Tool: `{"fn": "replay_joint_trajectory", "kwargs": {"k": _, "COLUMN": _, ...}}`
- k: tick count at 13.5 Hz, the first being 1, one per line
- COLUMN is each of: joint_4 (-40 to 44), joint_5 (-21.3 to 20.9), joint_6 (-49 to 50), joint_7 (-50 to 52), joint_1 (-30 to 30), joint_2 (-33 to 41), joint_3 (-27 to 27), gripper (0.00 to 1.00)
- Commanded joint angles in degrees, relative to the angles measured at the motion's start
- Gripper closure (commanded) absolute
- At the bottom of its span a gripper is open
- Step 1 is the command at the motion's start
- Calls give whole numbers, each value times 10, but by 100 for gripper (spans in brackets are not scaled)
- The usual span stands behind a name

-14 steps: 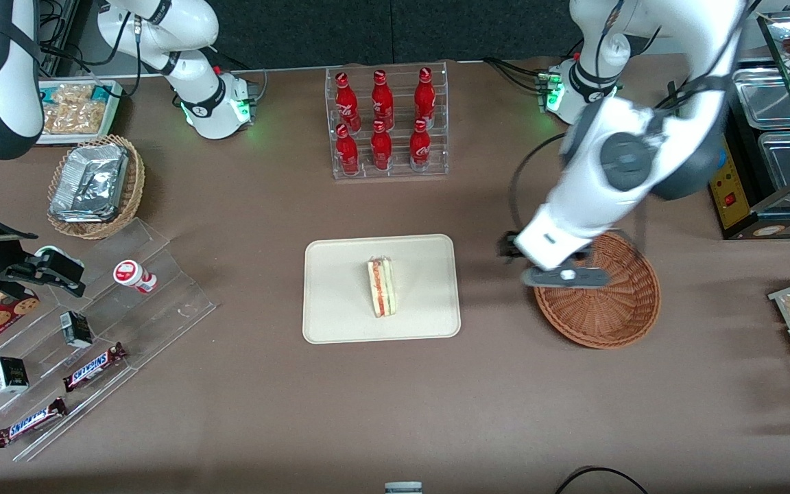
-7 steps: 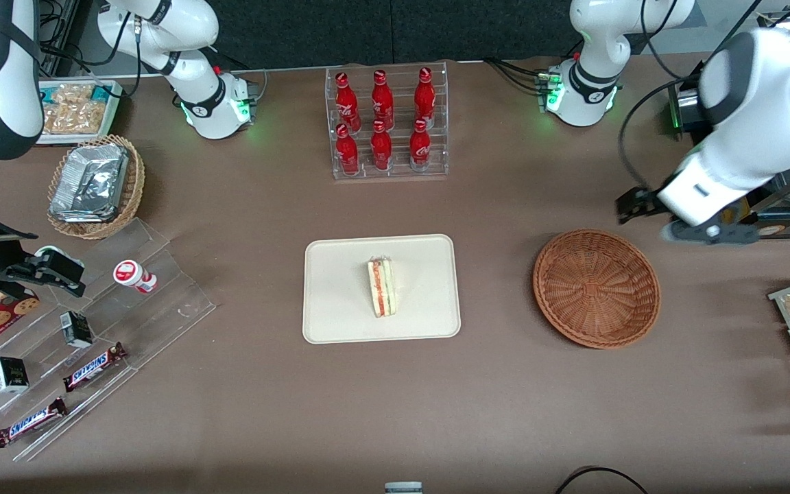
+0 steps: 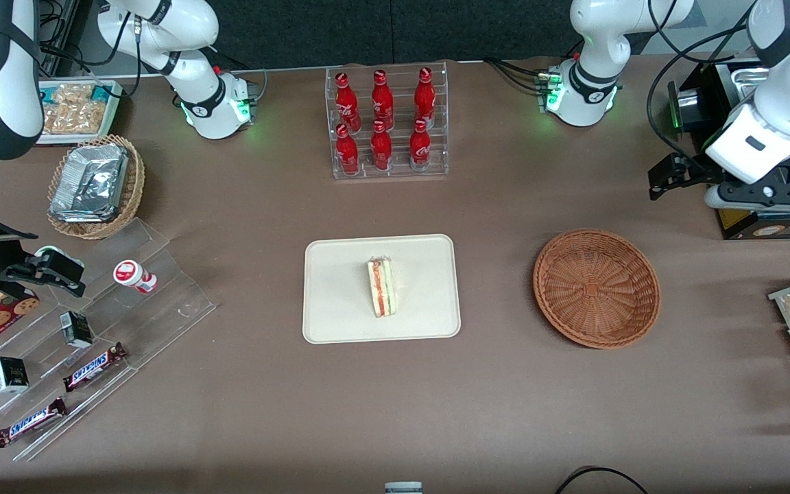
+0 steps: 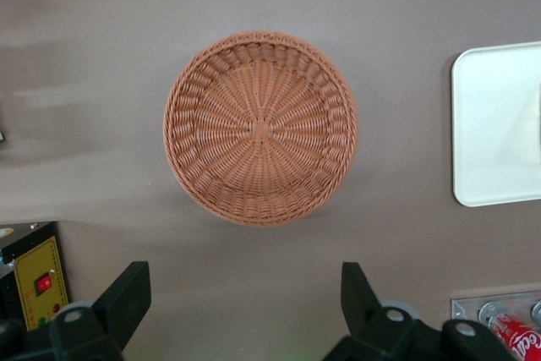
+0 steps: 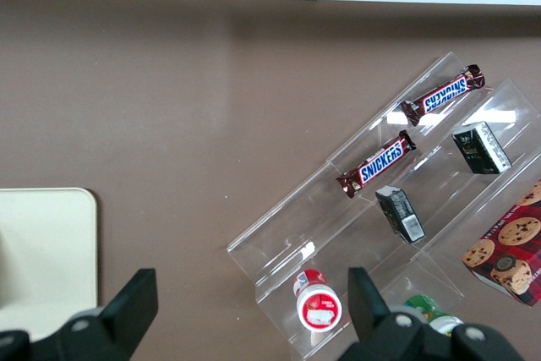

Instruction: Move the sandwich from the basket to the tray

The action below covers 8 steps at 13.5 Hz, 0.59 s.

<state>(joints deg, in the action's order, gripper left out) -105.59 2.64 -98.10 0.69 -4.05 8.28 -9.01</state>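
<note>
The black two-finger gripper (image 4: 245, 302), jaws spread and empty, has retreated from above the round reddish-brown wicker basket (image 3: 596, 288) toward two o'clock, leaving the pale triangular sandwich (image 3: 381, 286) resting on the cream rectangular tray (image 3: 340, 322), so the task looks complete.

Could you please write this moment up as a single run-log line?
sandwich: on tray | basket: holds nothing | gripper: open, holding nothing, above the table, farther from the front camera than basket | placement: looks done
</note>
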Motion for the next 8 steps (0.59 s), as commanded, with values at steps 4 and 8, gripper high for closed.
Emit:
{"fn": "replay_joint_trajectory", "kwargs": {"k": 4, "joint_4": 64, "joint_5": -5, "joint_6": 22, "joint_7": 10, "joint_1": -3, "joint_2": -6, "joint_3": -3, "gripper": 1}}
{"fn": "replay_joint_trajectory", "kwargs": {"k": 8, "joint_4": 113, "joint_5": -14, "joint_6": 23, "joint_7": 11, "joint_1": -3, "joint_2": -37, "joint_3": -3, "gripper": 1}}
